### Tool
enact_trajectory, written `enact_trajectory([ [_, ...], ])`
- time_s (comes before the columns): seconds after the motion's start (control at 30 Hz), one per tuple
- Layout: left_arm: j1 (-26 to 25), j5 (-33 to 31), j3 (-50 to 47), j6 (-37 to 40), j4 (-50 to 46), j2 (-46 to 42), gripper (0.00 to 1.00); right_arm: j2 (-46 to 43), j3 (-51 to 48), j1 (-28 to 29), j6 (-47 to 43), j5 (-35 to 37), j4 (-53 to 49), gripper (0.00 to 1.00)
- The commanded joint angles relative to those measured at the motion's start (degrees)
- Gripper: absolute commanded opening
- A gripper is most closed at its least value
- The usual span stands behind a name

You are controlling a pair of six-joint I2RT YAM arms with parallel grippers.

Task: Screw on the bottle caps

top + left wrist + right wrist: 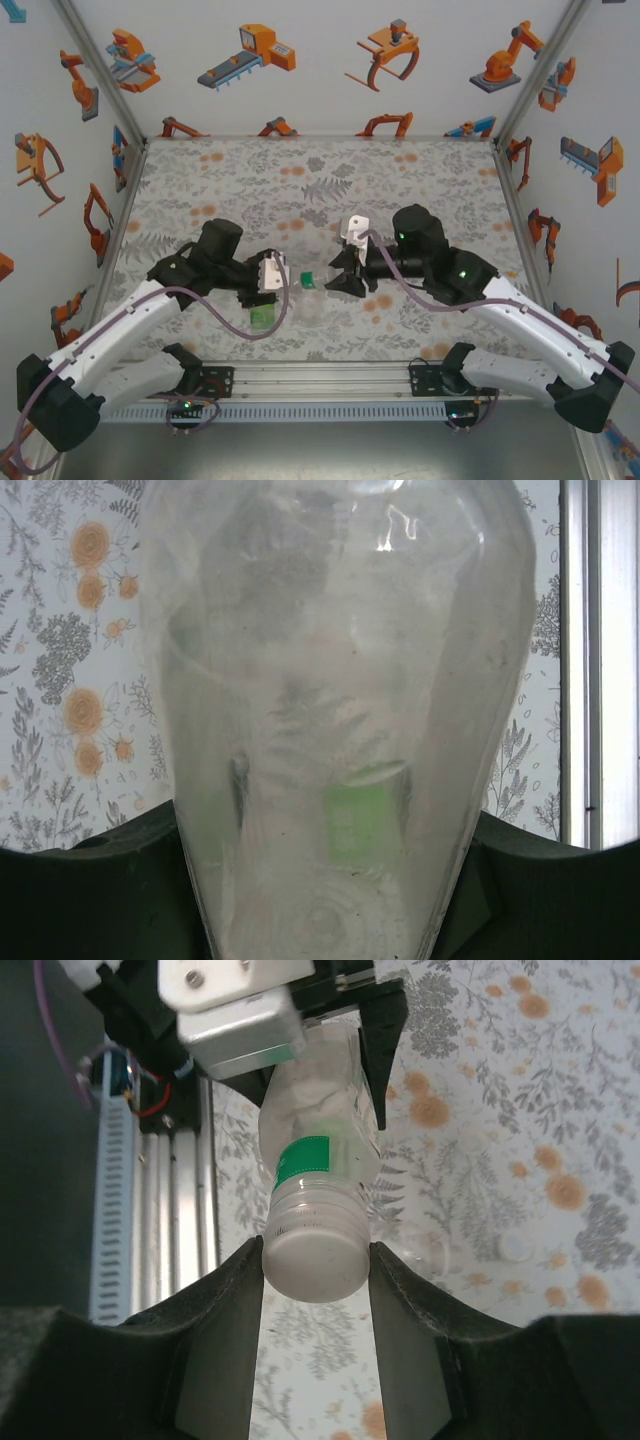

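Over the middle of the mat (400, 180), the left gripper (283, 278) is clamping the clear bottle (318, 1155) sideways while the right gripper (315, 1255) is pinching the white cap (312, 1272) sitting on its neck.

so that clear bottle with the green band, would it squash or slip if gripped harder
Probably squashes: the bottle looks thin-walled and creased where the left fingers pinch it. Likely light, since it seems empty. The smooth cap might slip between the right fingers.
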Motion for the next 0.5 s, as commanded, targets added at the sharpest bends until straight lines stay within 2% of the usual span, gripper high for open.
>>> enact_trajectory([
  [0.0,-0.8,3.8,1.4,-1.8,6.7,-1.7,0.00,1.0,-0.6,0.6,14.9,3.6,3.9,0.00],
  [0.13,-0.8,3.1,1.3,-1.3,6.9,-1.7,0.00,1.0,-1.3,0.5,25.3,4.6,5.9,0.00],
  [0.3,-0.9,2.1,1.2,-1.1,6.9,-2.0,0.00,5.4,2.2,-3.1,42.3,4.1,0.2,0.00],
  [0.47,-0.8,-0.1,0.3,-2.1,8.7,-2.0,0.00,6.8,-0.6,-3.9,56.5,6.9,1.7,0.00],
])
